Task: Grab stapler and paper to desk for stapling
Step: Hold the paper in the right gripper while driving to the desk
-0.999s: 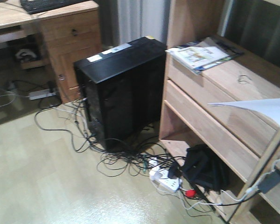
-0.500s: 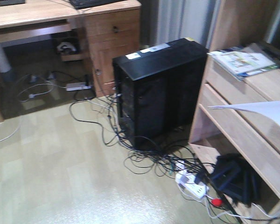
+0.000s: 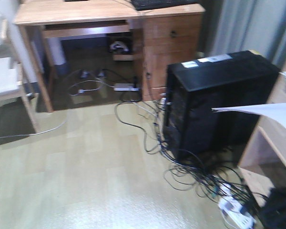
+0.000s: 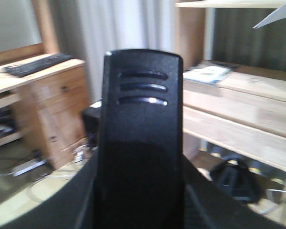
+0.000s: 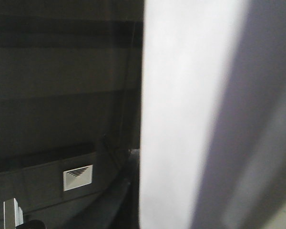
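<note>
The black stapler [image 4: 140,133] fills the middle of the left wrist view, standing upright with ribbed grooves near its top. My left gripper [image 4: 140,205] is shut on it, with dark fingers showing on both sides at the bottom. The white paper [image 5: 195,114] fills the right half of the right wrist view. My right gripper [image 5: 136,167] is shut on its edge, with one dark finger [image 5: 117,200] showing beside it. The paper's corner [image 3: 271,114] hangs in the air at the right of the front view. The light wood desk [image 3: 86,12] stands at the far side of the room.
A black computer tower [image 3: 214,100] stands on the floor right of the desk, with tangled cables [image 3: 181,167] and a power strip [image 3: 236,210] around it. A wooden shelf unit [image 3: 271,148] is at the right edge. A chair [image 3: 5,81] stands at left. A keyboard [image 3: 162,4] lies on the desk.
The front view has swung left: the desk has come fully into view, the tower and shelf unit have slid right. The paper corner stays in the same place in the view.
</note>
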Robot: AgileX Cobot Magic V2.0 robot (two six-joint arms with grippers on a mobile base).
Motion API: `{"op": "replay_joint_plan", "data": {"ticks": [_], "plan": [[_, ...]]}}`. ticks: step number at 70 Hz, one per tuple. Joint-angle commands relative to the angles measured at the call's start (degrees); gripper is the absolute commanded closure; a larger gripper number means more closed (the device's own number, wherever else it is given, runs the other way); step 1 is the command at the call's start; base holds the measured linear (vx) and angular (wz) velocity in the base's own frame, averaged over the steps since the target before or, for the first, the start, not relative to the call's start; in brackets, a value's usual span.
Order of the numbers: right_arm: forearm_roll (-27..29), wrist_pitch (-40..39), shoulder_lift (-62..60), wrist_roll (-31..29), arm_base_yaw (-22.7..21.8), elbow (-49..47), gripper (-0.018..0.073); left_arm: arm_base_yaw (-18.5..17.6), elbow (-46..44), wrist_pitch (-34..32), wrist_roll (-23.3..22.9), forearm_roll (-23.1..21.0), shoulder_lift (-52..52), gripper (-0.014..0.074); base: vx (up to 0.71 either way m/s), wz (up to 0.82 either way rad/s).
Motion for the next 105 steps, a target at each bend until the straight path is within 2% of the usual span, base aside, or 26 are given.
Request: {"op": "replay_joint_plan", "data": {"ticks": [1,50,105], "plan": [[-0.91,-1.62,0.73,-0.62,0.06,-1.41,0.0566,-0.19,-1.44,-6.72,-0.05,-0.94,0.98,0.0603,0.14,0.44],[-0.91,-1.62,0.73,-0.62,0.06,-1.41,0.0566,-0.19,-1.44,-6.72,-0.05,-1.00,0.98,0.0603,0.19,0.35],[-0.91,-1.61,0.73,-0.62,0.06,-1.41,0.0566,-0.19,-1.44,-6.72,-0.05,-1.00,0.98,0.0603,0.37,0.01]]}}
